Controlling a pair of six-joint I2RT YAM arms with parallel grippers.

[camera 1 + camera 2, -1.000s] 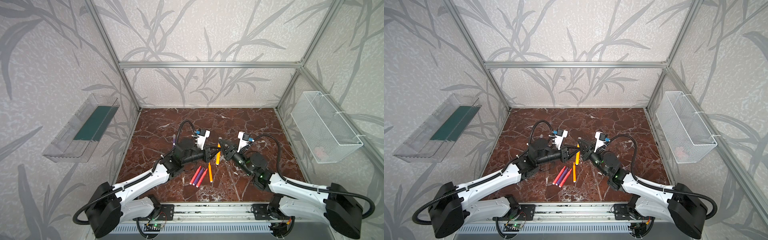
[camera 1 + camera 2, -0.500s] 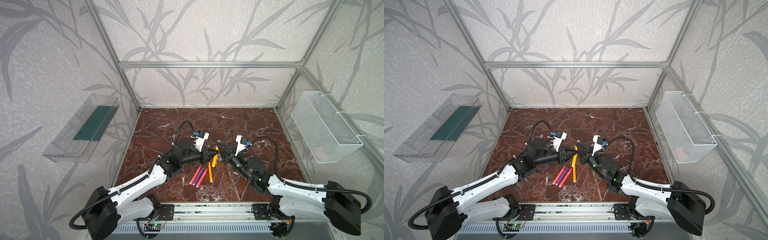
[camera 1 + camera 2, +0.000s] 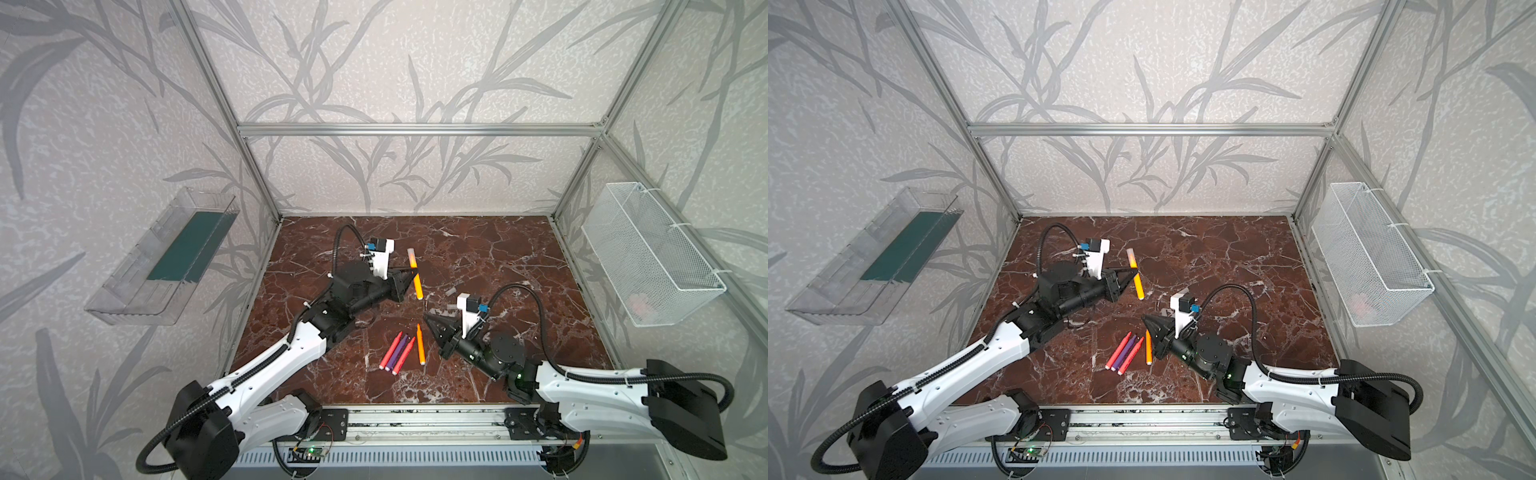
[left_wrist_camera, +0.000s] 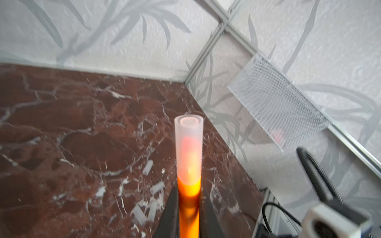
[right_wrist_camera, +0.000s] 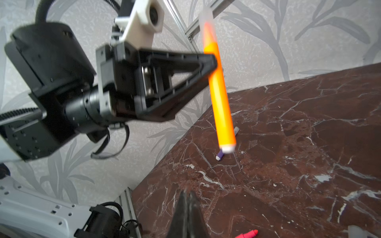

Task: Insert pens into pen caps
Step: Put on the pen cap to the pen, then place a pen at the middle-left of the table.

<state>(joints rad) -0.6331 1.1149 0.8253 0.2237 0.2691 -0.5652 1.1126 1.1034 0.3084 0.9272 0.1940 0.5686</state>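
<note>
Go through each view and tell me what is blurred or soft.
Left wrist view: the orange pen and its cap are slightly soft, and the loose caps on the floor are softer. Right wrist view: the left gripper and the pen are smeared, while the floor is crisper. Both top views: fairly sharp, with the held pen a little soft.

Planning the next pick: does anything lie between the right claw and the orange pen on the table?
Nothing visible. The right claw, shut, is just beside that orange pen, with no object between them.
</note>
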